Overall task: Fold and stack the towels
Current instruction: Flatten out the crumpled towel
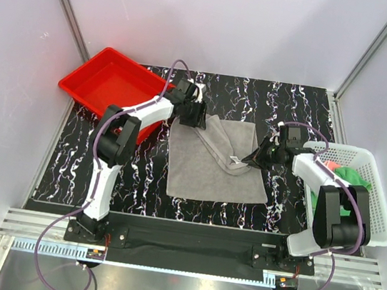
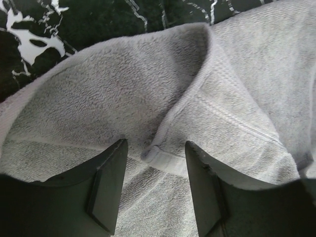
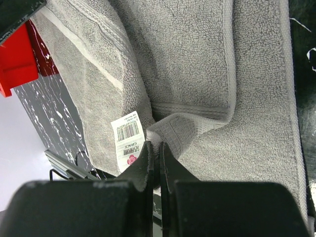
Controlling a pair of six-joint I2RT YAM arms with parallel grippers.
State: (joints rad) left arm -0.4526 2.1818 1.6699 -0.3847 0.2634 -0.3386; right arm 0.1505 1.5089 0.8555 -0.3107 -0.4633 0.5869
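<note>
the grey towel [image 1: 215, 173] lies spread on the marbled table [image 1: 307, 107] between the arms, its far edge partly turned over on itself. the right gripper [image 3: 159, 148] is pinched tight on a towel corner just beside the barcode label [image 3: 129, 139]. the left gripper [image 2: 154, 148] hangs at the far left corner with its jaws half apart, straddling a raised hem ridge. from the wrist view we cannot be sure the pads touch the cloth yet. the green towel [image 1: 351, 174] and a bit of the salmon-pink towel [image 1: 329, 166] sit in the white basket [image 1: 378, 214] on the right, and the red tray [image 1: 108, 82] is at the far left.

our worry is an uneven fold. if the left jaws close on only one layer, or just on the edge of the ridge, that corner may slip out when both arms lift, and the right side would drag the towel askew. the right grip sits near the very tip of its corner, so a hard pull could free it too.
</note>
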